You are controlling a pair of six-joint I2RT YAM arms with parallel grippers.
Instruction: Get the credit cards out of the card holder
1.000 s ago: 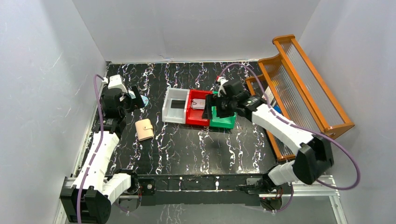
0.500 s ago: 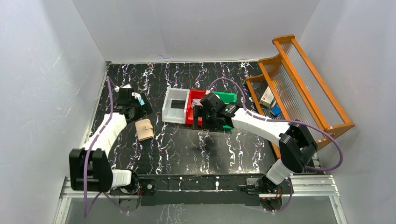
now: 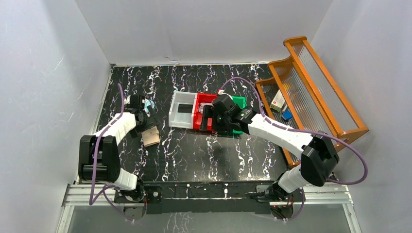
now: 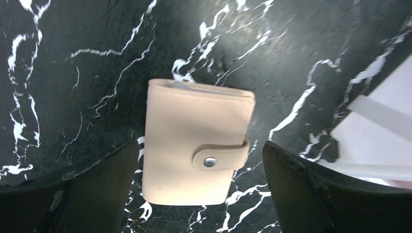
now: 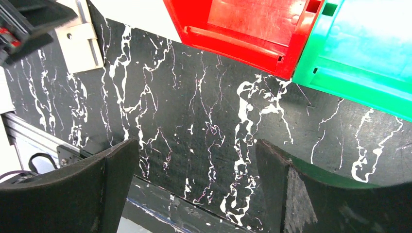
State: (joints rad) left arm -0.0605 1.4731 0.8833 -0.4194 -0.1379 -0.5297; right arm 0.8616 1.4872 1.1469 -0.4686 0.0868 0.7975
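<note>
One card holder (image 4: 197,145), three bins (image 3: 174,115), one wooden rack (image 3: 311,92), two arms (image 3: 114,130)

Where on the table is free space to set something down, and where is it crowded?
Free: the near table strip right of the card holder; also the strip behind the white bin. Crowded: from the red bin to the wooden rack.

The table (image 3: 194,150) is black, veined with white like marble. The card holder (image 4: 197,145) is plain pale beige with a silver snap (image 4: 210,162). Three bins stand in a row: white (image 3: 176,115), red (image 5: 243,24) and green (image 5: 359,53). The rack (image 3: 316,92) is orange-brown wood with ribbed clear panels. The left arm (image 3: 116,127) and right arm (image 3: 282,133) are white with black joints. The cable (image 3: 365,165) is purple, and the walls (image 3: 204,29) are pale grey.
</note>
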